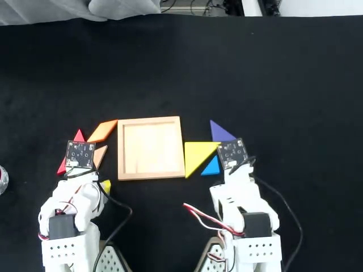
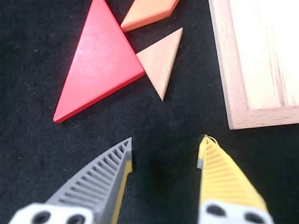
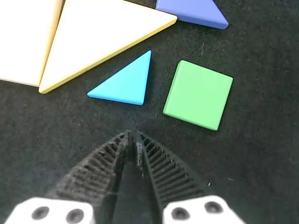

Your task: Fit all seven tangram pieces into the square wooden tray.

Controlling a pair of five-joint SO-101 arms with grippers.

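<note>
Two white arms stand side by side at the near edge of a black-covered worktop [image 1: 227, 73]. The left gripper [image 2: 167, 139] has one grey and one yellow finger, spread wide apart over bare cloth with nothing between them. The right gripper [image 3: 132, 135] has two black ribbed fingers pressed together tip to tip, holding nothing. Just past the right fingers lie a small sky-blue triangle [image 3: 126, 81] and, beside it but apart, a green square [image 3: 198, 93], both flat on the cloth. Next out is a large pale-yellow triangle [image 3: 98, 32], with one long edge against the right side of the tray. Beyond it lies a purple triangle [image 3: 191, 11], touching the yellow one's tip. Ahead of the left fingers lies a large red triangle [image 2: 96, 65], and a small unpainted wooden triangle [image 2: 161, 58] is close against its corner, between it and the tray. Farther on, an orange parallelogram [image 2: 149, 11] lies near the tray's far left corner. The square wooden tray [image 1: 150, 122] sits between the two groups, centred ahead of the arms. It is light natural wood with a low raised rim and a smooth pale floor, set square to the worktop's edge. All seven pieces lie flat outside it, three to its left and four to its right.
</note>
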